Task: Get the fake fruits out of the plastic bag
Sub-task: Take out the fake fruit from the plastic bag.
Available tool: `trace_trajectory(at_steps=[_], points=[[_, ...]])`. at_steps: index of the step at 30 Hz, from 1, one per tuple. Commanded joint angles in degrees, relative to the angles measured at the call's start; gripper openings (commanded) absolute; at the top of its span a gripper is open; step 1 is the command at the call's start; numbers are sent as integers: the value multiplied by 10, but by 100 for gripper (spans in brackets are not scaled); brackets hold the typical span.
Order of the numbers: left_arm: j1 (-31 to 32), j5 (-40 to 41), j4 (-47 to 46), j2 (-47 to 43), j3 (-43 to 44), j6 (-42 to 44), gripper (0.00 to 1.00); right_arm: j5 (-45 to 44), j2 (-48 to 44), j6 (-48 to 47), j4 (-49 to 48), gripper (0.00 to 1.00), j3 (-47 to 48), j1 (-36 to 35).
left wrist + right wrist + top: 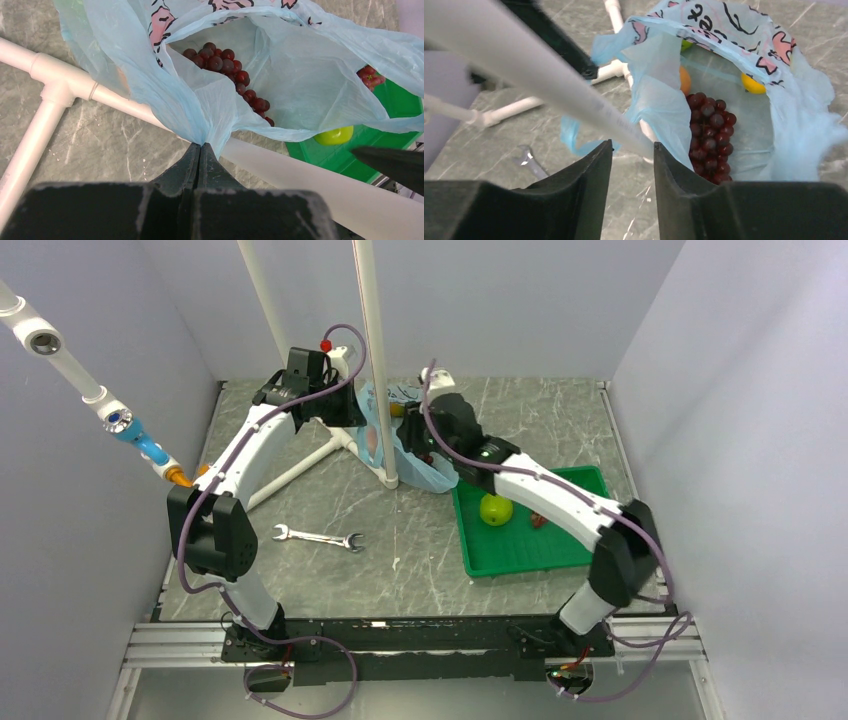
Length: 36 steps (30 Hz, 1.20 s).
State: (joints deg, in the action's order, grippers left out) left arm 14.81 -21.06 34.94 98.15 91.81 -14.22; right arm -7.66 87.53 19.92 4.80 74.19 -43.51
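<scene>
The light-blue plastic bag [423,476] sits at mid-table against a white pole, mouth open. My left gripper [201,145] is shut on a gathered fold of the bag's rim [210,115]; in the top view the left gripper [362,418] is at the bag's left side. A dark red grape bunch [231,74] lies inside, also seen in the right wrist view [709,135], with an orange fruit [684,80] and a yellow one [753,84]. My right gripper [633,144] is open and empty, just above the bag's near rim [428,445]. A green apple [496,509] lies on the green tray.
The green tray [560,550] lies right of the bag and also holds a small red fruit [538,521]. A white PVC pole [375,340] with floor pipes [300,470] stands against the bag. A wrench [318,537] lies on the table in front.
</scene>
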Motion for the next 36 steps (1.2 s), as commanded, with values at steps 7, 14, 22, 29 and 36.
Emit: trace_trajectory(at_steps=[7, 14, 22, 29, 36], points=[[2, 10, -5, -15, 14, 14, 0, -47, 188, 6, 46, 34, 149, 35], [2, 11, -3, -15, 14, 16, 0, 53, 282, -8, 70, 46, 182, 104], [2, 8, -4, -10, 14, 14, 0, 123, 365, -70, 145, 73, 228, 115], [2, 6, -4, -4, 14, 14, 0, 123, 363, -119, 137, 91, 195, 106], [2, 9, -4, -3, 14, 15, 0, -8, 406, -175, 191, 90, 214, 72]])
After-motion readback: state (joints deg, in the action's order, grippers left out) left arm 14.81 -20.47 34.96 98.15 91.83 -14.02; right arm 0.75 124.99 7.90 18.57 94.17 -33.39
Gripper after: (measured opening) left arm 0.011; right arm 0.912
